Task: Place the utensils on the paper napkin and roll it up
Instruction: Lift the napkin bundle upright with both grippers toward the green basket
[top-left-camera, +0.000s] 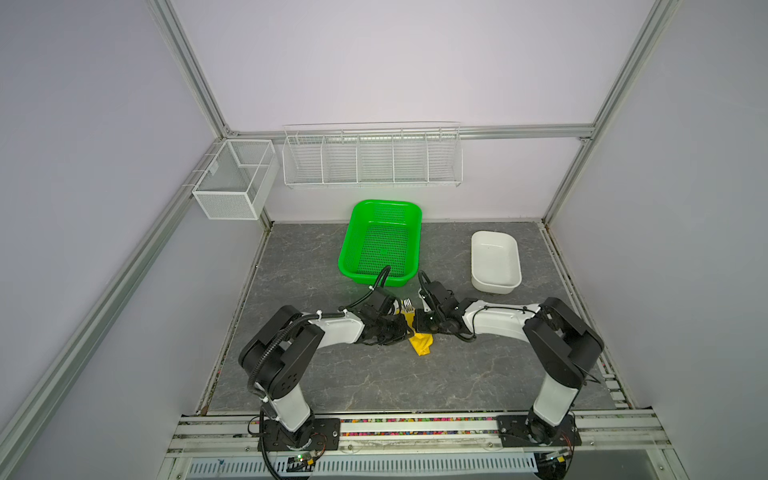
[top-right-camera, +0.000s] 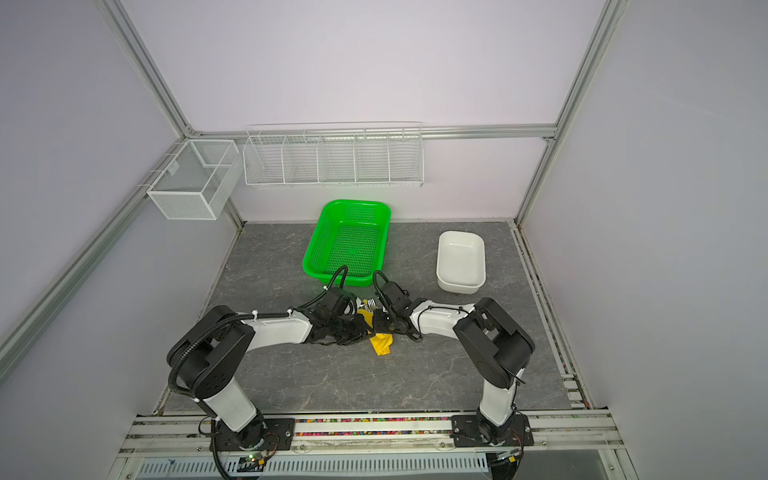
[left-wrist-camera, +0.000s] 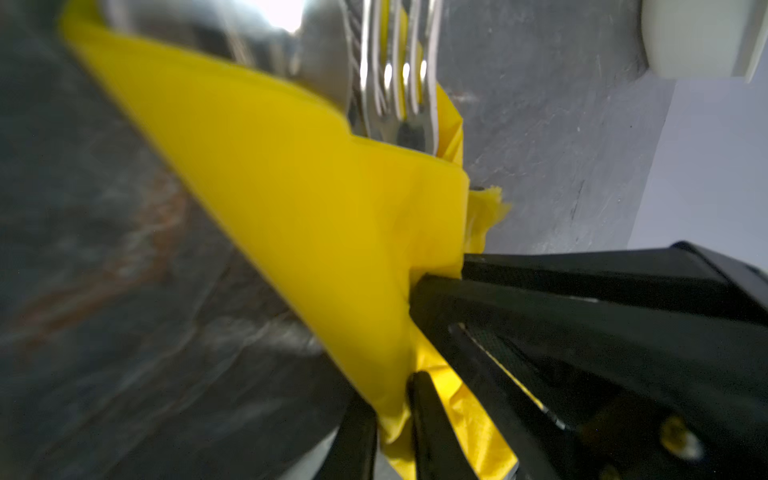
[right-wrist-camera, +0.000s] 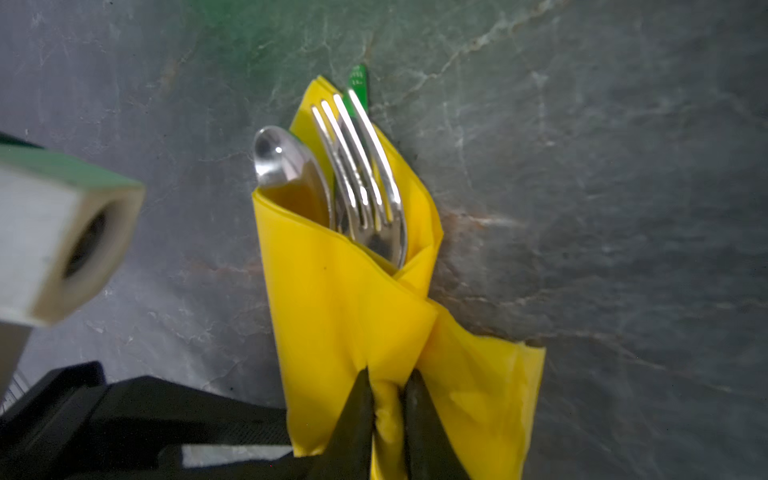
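Obs., bimanual cell. Both arms reach in to the middle of the counter (top-left-camera: 374, 382) and meet at the paper napkin (top-left-camera: 422, 344) (top-right-camera: 381, 345). It sits approx. centred betw. the L and R edges, just fwd of the green basket (top-left-camera: 345, 253).

Napkin (right-wrist-camera: 340, 316): yellow, wrapped round the utensils (right-wrist-camera: 376, 239) as a narrow pocket, w/ two flaps crossing over the handles. Fork (right-wrist-camera: 361, 174) tines and spoon (right-wrist-camera: 278, 158) bowl stick out of the open end, side by side. Handles are hidden in the paper. In both top views the fork tines (top-left-camera: 408, 305) (top-right-camera: 371, 304) point toward the back edge, i.e. at the basket. The crumpled loose tail of the napkin trails toward the front edge.

R gripper (right-wrist-camera: 387, 382): fingers (right-wrist-camera: 357, 415) nearly together, pinching a raised fold of napkin at the handle end, w/ a thin strip of yellow betw. them.

L gripper (left-wrist-camera: 392, 399): fingers (left-wrist-camera: 428, 415) close together, clamped on the napkin, yellow paper betw. them. In the same view the R gripper's tips bite the paper just beside.

Can't tell whether the bundle rests on the counter or is lifted off it.

Surroundings: the basket is at the back edge, approx. mid. White tub (top-left-camera: 495, 286) is toward the back R corner, well apart from the bundle. Wire rack (top-left-camera: 372, 166) and mesh box (top-left-camera: 226, 195) hang on the walls above the back edge and back L corner.
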